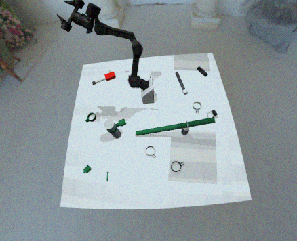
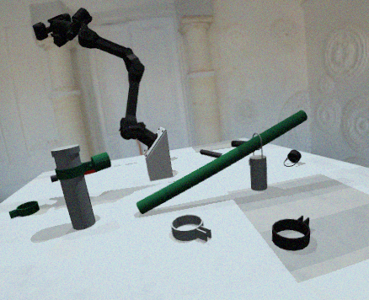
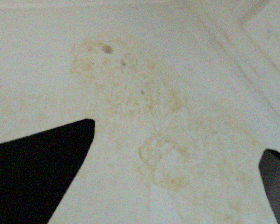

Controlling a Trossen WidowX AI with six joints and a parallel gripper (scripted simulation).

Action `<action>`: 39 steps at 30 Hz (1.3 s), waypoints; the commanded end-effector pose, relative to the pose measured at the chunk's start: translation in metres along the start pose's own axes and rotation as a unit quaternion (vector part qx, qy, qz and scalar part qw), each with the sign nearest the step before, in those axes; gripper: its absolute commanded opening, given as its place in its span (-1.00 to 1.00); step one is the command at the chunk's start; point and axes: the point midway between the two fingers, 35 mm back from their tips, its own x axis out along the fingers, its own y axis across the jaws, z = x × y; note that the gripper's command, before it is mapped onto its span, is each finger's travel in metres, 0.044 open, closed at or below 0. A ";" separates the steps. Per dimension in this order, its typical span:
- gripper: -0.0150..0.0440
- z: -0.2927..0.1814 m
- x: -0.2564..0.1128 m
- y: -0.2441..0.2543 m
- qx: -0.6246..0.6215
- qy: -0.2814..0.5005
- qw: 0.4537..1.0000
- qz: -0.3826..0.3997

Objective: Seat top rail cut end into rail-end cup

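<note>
The long green rail (image 1: 157, 129) (image 2: 195, 175) slants through the wire loop (image 2: 261, 141) on the short grey post (image 1: 184, 132) (image 2: 259, 174). Its near end is down at the table and its far end is raised. The big grey post (image 1: 116, 133) (image 2: 78, 204) stands slightly tilted in the exterior view, with the green brace band (image 2: 69, 173) just below its cap. The green rail-end cup (image 1: 122, 122) (image 2: 101, 162) hangs on the band, its mouth toward the rail side; the rail's low end lies apart from it. My gripper (image 1: 62, 8) (image 3: 174, 142) is open and empty, high up and far from the rail.
A green clamp (image 1: 87, 120) (image 2: 16, 212) lies left of the big post. A grey ring clamp (image 1: 146, 151) (image 2: 183, 236) and a black one (image 1: 171, 166) (image 2: 290, 243) lie on the front side. A red-ended tool (image 1: 110, 76) lies left of the arm base.
</note>
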 end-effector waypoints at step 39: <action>1.00 0.074 -0.162 -0.444 -0.262 0.125 0.729 -0.620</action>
